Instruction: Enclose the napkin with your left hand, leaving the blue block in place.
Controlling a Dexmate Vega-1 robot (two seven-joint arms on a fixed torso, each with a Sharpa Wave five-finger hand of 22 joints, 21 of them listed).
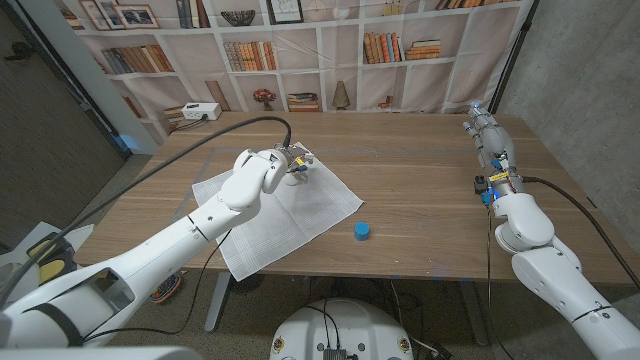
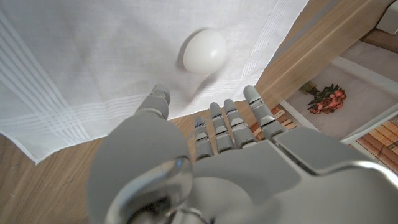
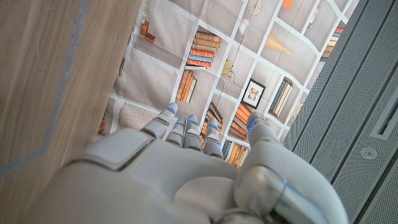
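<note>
Left hand point(image 1: 292, 160): over far edge of napkin point(image 1: 275, 215), arm reaching in from the near-left corner; fingers point(image 2: 224, 121) extended and apart in the wrist view, holding nothing, tips over the cloth's hem. Napkin: white w/ woven stripe border, spread flat on table point(image 1: 420, 180), lying under and nearward of the left hand, one corner overhanging the near table edge. White egg-shaped obj point(image 2: 204, 51): sits on the napkin just ahead of the left fingertips, apart from them; can't tell what it is. Blue block point(image 1: 362, 231): small, round-looking from above, on bare wood just off the napkin's right corner, nearward and to the right of the left hand, well apart from it, between the two hands. Right hand point(image 1: 487, 130): at far-right part of table, well apart from block and napkin; fingers point(image 3: 186, 127) straight, close together, nothing in grasp; contact w/ table can't tell. Backdrop behind table: printed bookshelf sheet point(image 1: 300, 50).
</note>
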